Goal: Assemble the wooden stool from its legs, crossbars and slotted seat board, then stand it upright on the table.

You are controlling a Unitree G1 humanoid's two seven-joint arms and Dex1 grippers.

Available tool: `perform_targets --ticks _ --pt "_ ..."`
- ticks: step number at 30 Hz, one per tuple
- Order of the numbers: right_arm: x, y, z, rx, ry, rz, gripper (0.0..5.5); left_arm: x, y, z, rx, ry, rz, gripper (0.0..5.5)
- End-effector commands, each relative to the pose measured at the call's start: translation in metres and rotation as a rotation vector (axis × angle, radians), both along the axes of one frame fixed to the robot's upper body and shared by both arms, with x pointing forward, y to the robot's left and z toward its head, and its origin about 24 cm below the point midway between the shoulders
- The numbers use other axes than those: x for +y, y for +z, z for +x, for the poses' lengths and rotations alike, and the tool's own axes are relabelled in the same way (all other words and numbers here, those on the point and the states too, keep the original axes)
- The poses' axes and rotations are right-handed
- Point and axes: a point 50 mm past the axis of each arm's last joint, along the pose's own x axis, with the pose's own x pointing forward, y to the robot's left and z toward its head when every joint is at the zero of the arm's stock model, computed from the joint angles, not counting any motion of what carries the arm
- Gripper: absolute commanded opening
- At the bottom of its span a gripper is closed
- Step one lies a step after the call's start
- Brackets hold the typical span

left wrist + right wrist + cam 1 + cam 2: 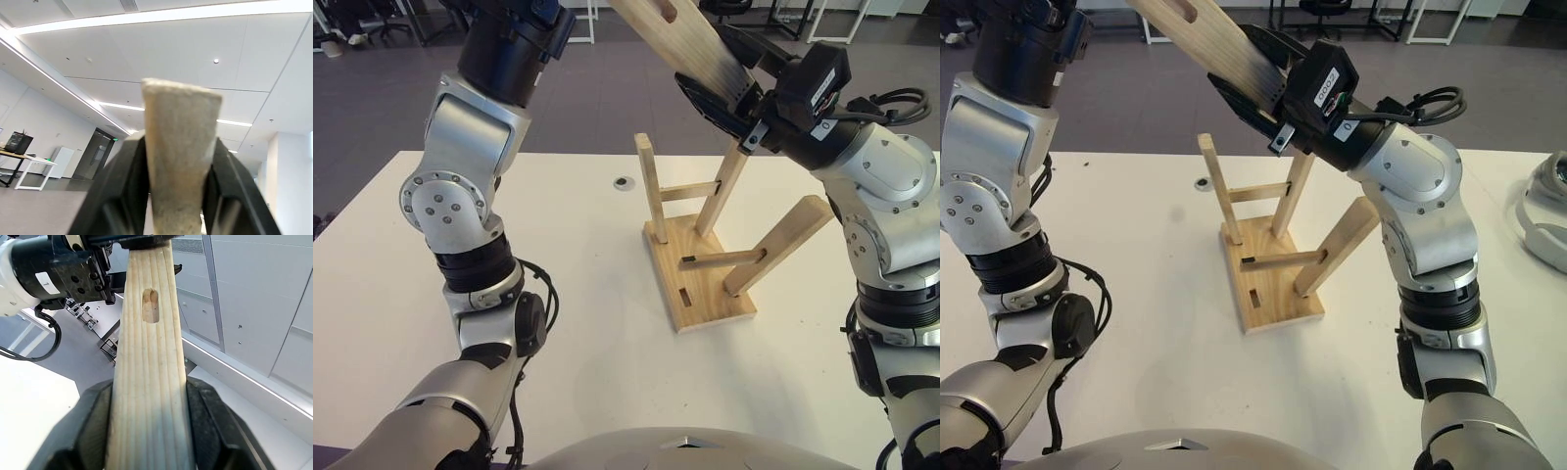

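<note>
A smooth white desk (pixel 558 294) carries a partly built stool of pale, unpainted wood, lying upside down. The flat rectangular seat board (pixel 705 308) rests on the desk, skewed to the desk's edges, with a small dark slot cut in its face. Three square-cut legs rise from it. The left leg (pixel 653 191) stands nearly upright. The middle leg (pixel 722 191) leans, and its top is hidden behind the right arm. A thin upper crossbar (pixel 690 192) joins these two. The right leg (pixel 783 243) tilts strongly outward from the board's right edge. A lower crossbar (pixel 724 259) juts from it toward the robot's left, its free end above the board.

A fourth leg (pixel 149 333), with straight grain and an oblong mortise (pixel 150 306), is held slantwise in the air above the stool. The right tool (pixel 149 396) pinches its lower part, with a black finger pressed against each side. The left tool (pixel 180 147) pinches the upper end between its two dark fingers.

Broad bare desk lies to the robot's left of the board and in front of it. A small round grommet (pixel 625 182) sits near the far edge, just left of the legs.
</note>
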Motion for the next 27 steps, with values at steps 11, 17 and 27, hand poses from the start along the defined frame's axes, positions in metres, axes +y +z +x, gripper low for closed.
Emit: perform_targets --ticks 11,17,27 --pt "-0.096 0.030 0.010 0.167 -0.345 0.434 3.49 0.043 -0.037 -0.010 0.172 0.228 0.083 1.02" --pt "-0.162 -0.114 0.019 0.785 -0.769 0.275 3.49 0.034 -0.105 -0.043 0.324 0.321 0.425 1.02" --pt "-0.083 -0.266 -0.023 0.935 -0.504 -0.319 3.49 0.029 -0.197 -0.057 0.805 0.560 0.192 1.02"
